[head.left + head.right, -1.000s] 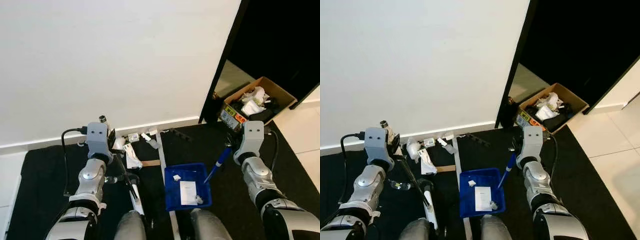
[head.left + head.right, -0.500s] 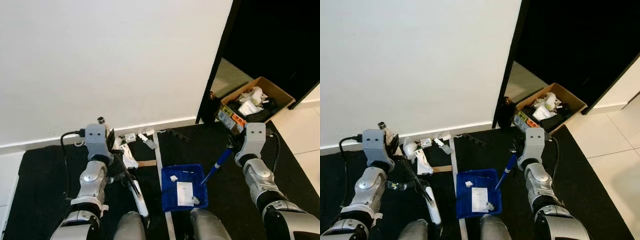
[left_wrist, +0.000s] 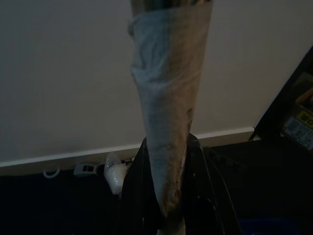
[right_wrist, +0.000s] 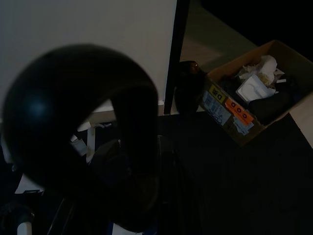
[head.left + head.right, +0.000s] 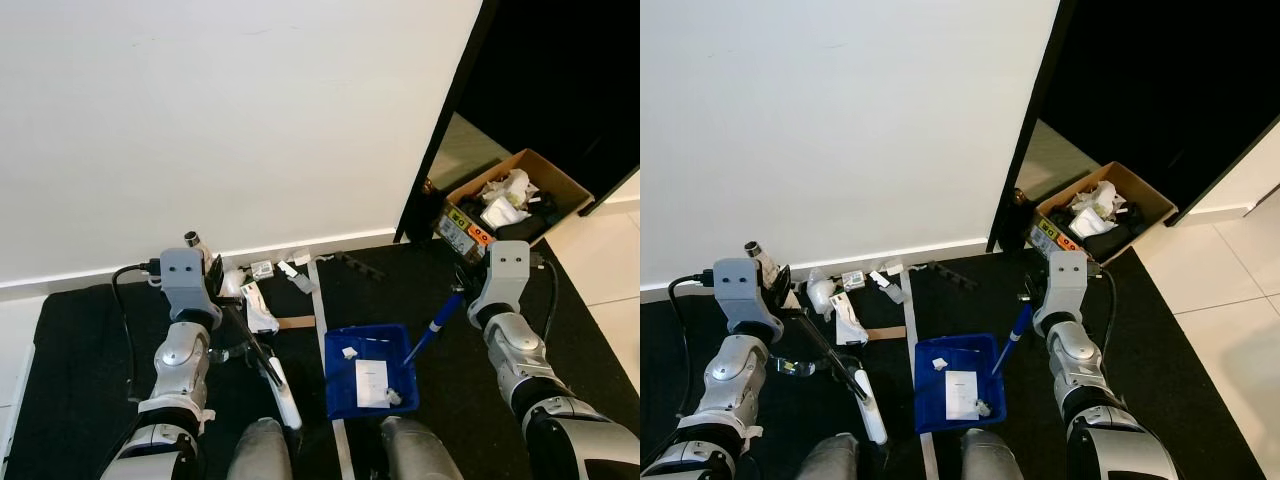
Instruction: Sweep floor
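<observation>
My left gripper (image 5: 224, 303) is shut on the taped handle (image 3: 166, 122) of a brush; its black fingers (image 3: 138, 196) clasp the handle. The brush's thin black stick slants down to a white brush head (image 5: 284, 398) on the black mat, near my left leg. My right gripper (image 5: 461, 292) is shut on the blue handle (image 5: 430, 337) of a blue dustpan (image 5: 336, 388), which lies flat on the mat with a paper slip and a few white scraps inside. Loose litter (image 5: 262, 303) of white wrappers and small packets lies by the baseboard, just beyond the brush.
A white wall stands straight ahead. A dark doorway opens at the right, with an open cardboard box (image 5: 512, 203) full of rubbish on its floor. A white strip (image 5: 324, 310) runs across the black mat, and a small wooden piece (image 5: 298, 323) lies beside it. A pale tiled floor (image 5: 610, 260) shows far right.
The view has swayed slightly from side to side. My left wrist sits a little further left than before; the brush head is a little nearer the dustpan, while dustpan and litter keep their places relative to each other.
</observation>
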Robot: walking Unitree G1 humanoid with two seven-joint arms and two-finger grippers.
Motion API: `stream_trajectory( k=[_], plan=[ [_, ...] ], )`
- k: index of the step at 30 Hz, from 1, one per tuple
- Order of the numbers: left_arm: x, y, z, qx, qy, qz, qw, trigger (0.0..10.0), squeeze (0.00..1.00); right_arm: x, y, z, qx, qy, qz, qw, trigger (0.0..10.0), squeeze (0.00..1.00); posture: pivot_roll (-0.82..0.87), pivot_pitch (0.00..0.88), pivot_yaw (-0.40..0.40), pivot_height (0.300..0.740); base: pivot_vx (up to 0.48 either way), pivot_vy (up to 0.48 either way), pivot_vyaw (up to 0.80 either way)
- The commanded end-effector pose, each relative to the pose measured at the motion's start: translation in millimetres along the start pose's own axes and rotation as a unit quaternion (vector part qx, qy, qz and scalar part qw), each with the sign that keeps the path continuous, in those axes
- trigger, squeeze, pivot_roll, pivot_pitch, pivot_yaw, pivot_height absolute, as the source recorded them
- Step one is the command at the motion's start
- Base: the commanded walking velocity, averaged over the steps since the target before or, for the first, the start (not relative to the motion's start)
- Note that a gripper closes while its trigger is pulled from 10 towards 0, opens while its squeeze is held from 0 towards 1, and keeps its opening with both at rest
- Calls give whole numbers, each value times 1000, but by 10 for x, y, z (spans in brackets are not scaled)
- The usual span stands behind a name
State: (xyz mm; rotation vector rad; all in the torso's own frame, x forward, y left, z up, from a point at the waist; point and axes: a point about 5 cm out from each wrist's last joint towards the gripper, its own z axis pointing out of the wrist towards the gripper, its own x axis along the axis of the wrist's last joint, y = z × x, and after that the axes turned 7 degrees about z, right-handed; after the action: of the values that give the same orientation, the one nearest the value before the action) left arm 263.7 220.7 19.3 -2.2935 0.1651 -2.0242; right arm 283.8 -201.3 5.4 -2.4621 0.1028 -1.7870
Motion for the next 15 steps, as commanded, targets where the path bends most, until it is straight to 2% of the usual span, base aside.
stream_trajectory(
  k=[1, 6, 15],
  plan=[
    [-113, 13, -70, -2, -25, -11, 1000, 10000, 0, -78, -19, -25, 4, -20, -4, 1000, 10000, 0, 57, 29, -48, 740, 0, 0, 0],
    [-96, 81, -56, -22, -20, -8, 1000, 10000, 0, -73, -1, -29, 0, -17, -2, 1000, 10000, 0, 56, 25, -48, 740, 0, 0, 0],
    [-103, 75, -65, -17, -21, -9, 1000, 10000, 0, -112, 23, -59, -6, -20, 0, 1000, 10000, 0, 50, 27, -32, 740, 0, 0, 0]
  ],
)
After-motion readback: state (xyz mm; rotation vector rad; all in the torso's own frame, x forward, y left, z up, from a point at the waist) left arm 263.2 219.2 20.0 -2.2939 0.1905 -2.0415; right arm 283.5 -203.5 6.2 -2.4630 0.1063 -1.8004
